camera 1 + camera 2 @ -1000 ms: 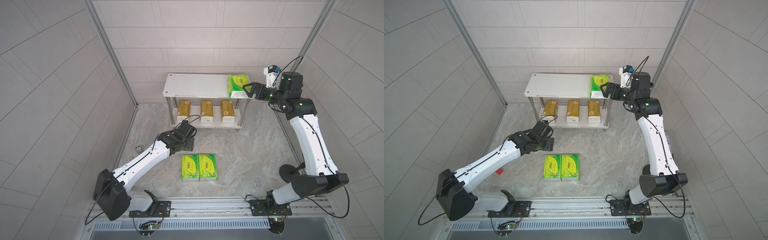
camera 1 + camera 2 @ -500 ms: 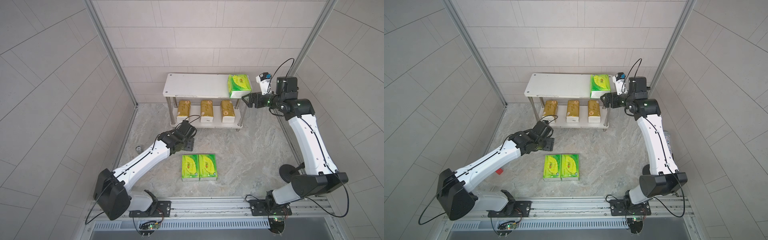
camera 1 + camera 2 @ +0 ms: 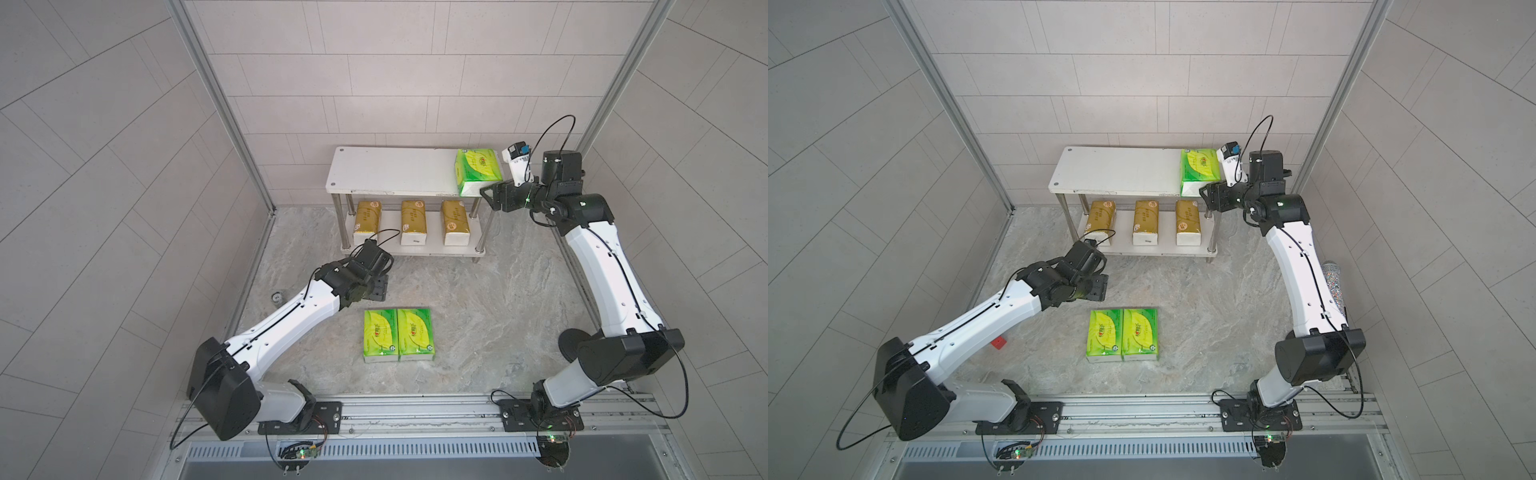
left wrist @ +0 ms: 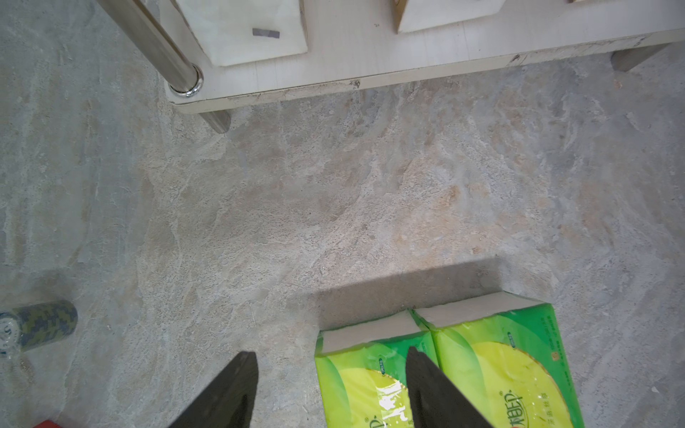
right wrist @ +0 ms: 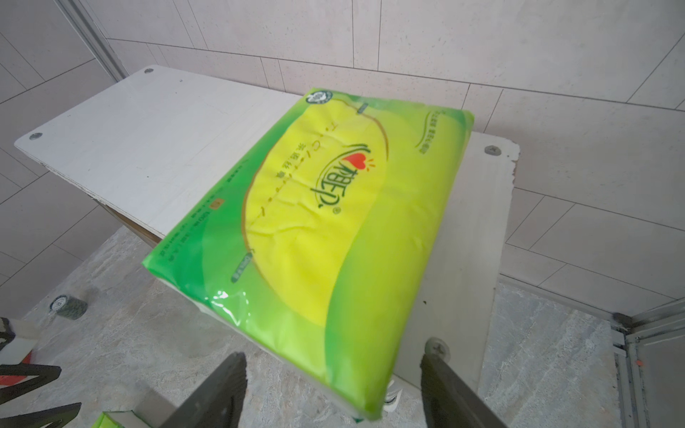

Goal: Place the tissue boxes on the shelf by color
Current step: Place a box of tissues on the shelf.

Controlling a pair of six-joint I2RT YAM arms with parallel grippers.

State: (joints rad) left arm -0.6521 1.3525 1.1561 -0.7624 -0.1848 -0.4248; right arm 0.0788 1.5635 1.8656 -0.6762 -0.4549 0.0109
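The shelf [image 3: 390, 170] [image 3: 1117, 170] stands at the back wall. Three gold-brown tissue boxes [image 3: 414, 220] sit in a row on its lower board. One green-and-yellow tissue box [image 3: 477, 170] [image 5: 333, 222] lies at the right end of the top board, overhanging the front edge. My right gripper [image 3: 484, 193] [image 5: 331, 357] is open just off that box's front end, touching nothing. Two green tissue boxes [image 3: 380, 334] [image 3: 415, 332] lie side by side on the floor. My left gripper [image 3: 377, 289] [image 4: 330, 354] hangs open and empty above the floor between them and the shelf.
A small camouflage-patterned roll [image 3: 277, 297] [image 4: 37, 326] lies on the floor by the left wall. A red block [image 3: 998, 342] sits under the left arm. A glittery cylinder [image 3: 1333, 286] stands behind the right arm. Tiled walls close in on three sides.
My right gripper has drawn back from the green box on the top board and its jaws have narrowed; the box stays put. The left arm has not moved.
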